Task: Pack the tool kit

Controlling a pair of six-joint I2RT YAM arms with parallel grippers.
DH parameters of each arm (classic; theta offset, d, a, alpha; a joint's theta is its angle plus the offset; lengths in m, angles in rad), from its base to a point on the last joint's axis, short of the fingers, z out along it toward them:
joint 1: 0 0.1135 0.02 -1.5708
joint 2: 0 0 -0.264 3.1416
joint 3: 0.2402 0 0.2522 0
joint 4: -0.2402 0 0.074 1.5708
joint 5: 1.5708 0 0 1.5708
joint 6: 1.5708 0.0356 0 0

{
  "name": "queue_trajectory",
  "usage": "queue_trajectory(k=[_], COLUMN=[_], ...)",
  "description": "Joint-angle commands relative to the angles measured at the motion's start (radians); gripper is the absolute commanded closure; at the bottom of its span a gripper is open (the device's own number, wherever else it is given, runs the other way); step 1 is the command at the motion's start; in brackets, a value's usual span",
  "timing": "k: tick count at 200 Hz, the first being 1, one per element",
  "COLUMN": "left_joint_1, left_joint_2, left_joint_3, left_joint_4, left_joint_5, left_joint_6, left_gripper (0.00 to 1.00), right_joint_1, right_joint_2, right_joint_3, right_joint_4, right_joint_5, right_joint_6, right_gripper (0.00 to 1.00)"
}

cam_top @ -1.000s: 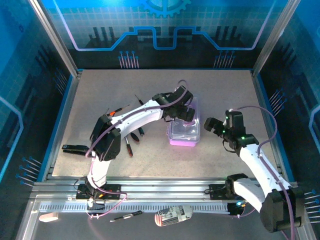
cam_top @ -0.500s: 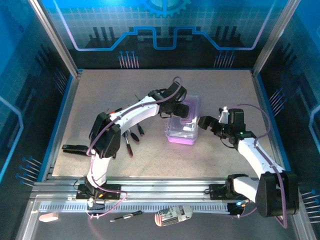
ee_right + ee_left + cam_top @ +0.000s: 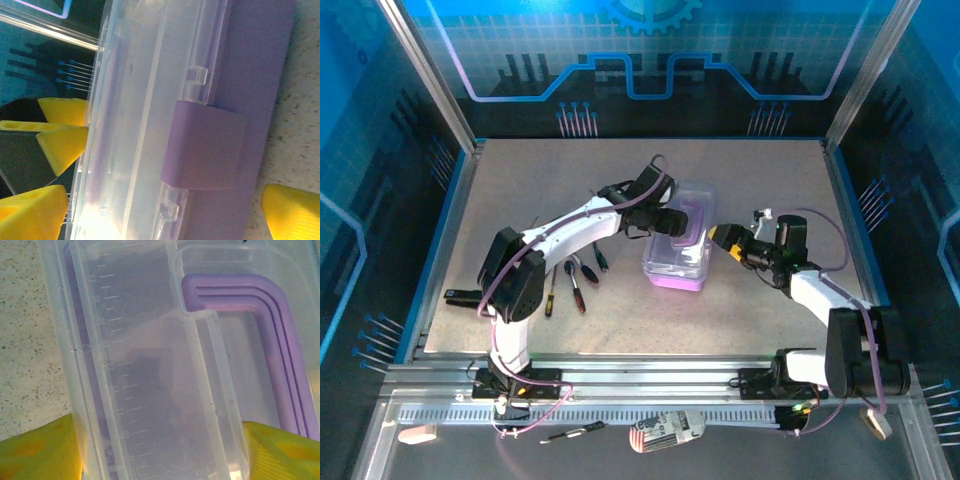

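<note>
The tool kit [image 3: 678,256], a clear-lidded box with a purple base, lies in the middle of the table. My left gripper [image 3: 665,222] comes onto it from above at its far left part. In the left wrist view both yellow fingertips [image 3: 35,452] press on the sides of a raised section of the clear lid [image 3: 150,365], beside the purple handle [image 3: 280,340]. My right gripper [image 3: 725,240] is open at the box's right side. Its jaws straddle the purple latch [image 3: 205,145] without touching it. Several screwdrivers [image 3: 578,285] lie loose left of the box.
A black object [image 3: 470,297] lies near the table's left edge. On the rail below the table sit another screwdriver [image 3: 575,432] and a white striped item [image 3: 665,432]. Blue enclosure walls ring the table.
The left gripper moved slightly left at the box and its jaws narrowed around the lid. The box shifted slightly left. The right gripper advanced left to the box's latch side, staying wide.
</note>
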Motion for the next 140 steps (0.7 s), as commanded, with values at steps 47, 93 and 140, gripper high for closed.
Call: queue_trajectory(k=[47, 93, 140], left_joint_1=[0.064, 0.086, 0.097], left_joint_2=[-0.031, -0.034, -0.036], left_joint_3=[-0.154, -0.156, -0.166], left_joint_4=[0.006, -0.006, 0.002], left_joint_5=[0.136, 0.157, 0.175], left_joint_6=[0.007, 0.02, 0.02], left_gripper=[0.27, 0.27, 0.26], right_joint_1=[-0.01, -0.01, -0.002], right_joint_2=[0.051, 0.166, 0.285], right_joint_3=[-0.011, -0.021, -0.005], right_joint_4=[0.146, 0.347, 0.513], right_joint_5=[-0.095, -0.168, -0.215], right_joint_6=[0.064, 0.158, 0.244], right_gripper=[0.05, 0.04, 0.07])
